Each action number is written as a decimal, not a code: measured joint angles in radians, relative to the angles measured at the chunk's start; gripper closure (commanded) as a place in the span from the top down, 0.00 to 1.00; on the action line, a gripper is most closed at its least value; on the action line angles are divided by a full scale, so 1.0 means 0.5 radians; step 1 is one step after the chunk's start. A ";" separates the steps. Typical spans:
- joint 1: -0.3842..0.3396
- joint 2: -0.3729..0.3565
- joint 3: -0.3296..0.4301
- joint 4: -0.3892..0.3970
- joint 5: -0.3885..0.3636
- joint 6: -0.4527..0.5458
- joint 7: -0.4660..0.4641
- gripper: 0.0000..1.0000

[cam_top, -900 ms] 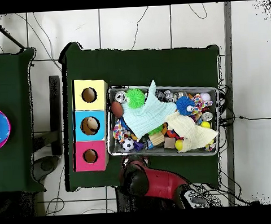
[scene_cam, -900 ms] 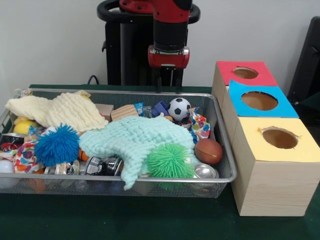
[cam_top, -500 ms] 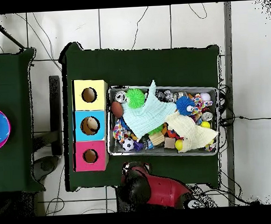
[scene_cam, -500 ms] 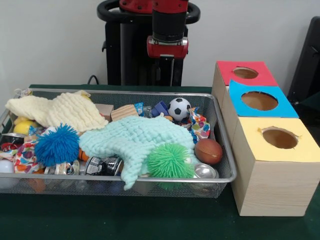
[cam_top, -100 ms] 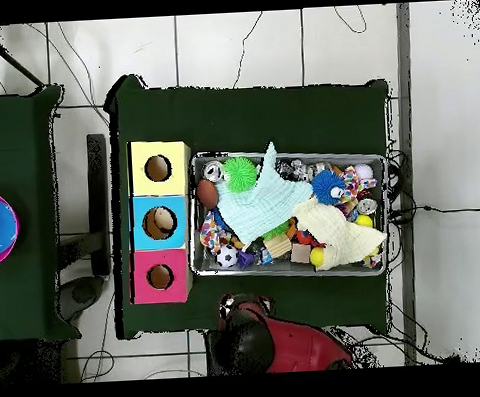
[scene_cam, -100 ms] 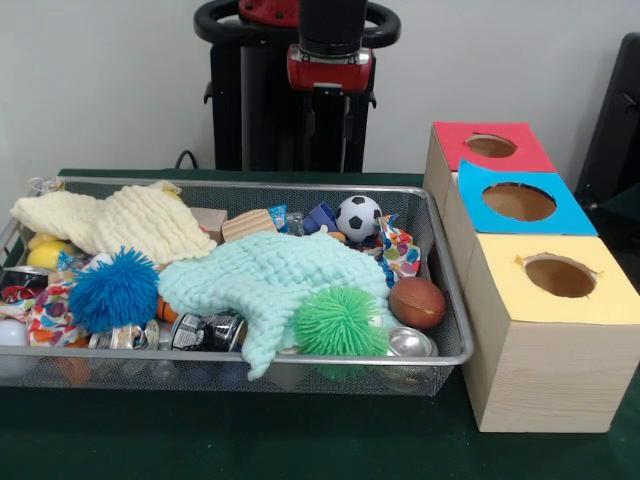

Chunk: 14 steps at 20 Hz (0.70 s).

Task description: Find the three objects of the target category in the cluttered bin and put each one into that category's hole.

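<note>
Front view: end effector (scene_cam, -100 ms: 329, 112) hangs empty behind bin (scene_cam, -100 ms: 440, 290).

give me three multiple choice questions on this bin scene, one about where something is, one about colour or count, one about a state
1. In the front view, the soccer ball lies:
A. at the bin's far side
B. in the yellow box
C. on the floor

2. How many holed boxes?
A. two
B. three
C. five

3. The gripper is:
A. holding a ball
B. inside a hole
C. raised behind the bin, holding nothing

Answers: 1 A, it sits near the far rim. 2 B, red box, blue box, yellow box. 3 C, nothing hangs between its fingers.
</note>
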 measured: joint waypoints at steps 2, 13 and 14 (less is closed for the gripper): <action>-0.020 -0.016 0.000 0.001 0.000 -0.001 0.000 1.00; -0.061 0.228 0.001 0.000 0.070 -0.387 0.008 1.00; -0.061 0.242 0.001 0.000 0.081 -0.399 0.011 1.00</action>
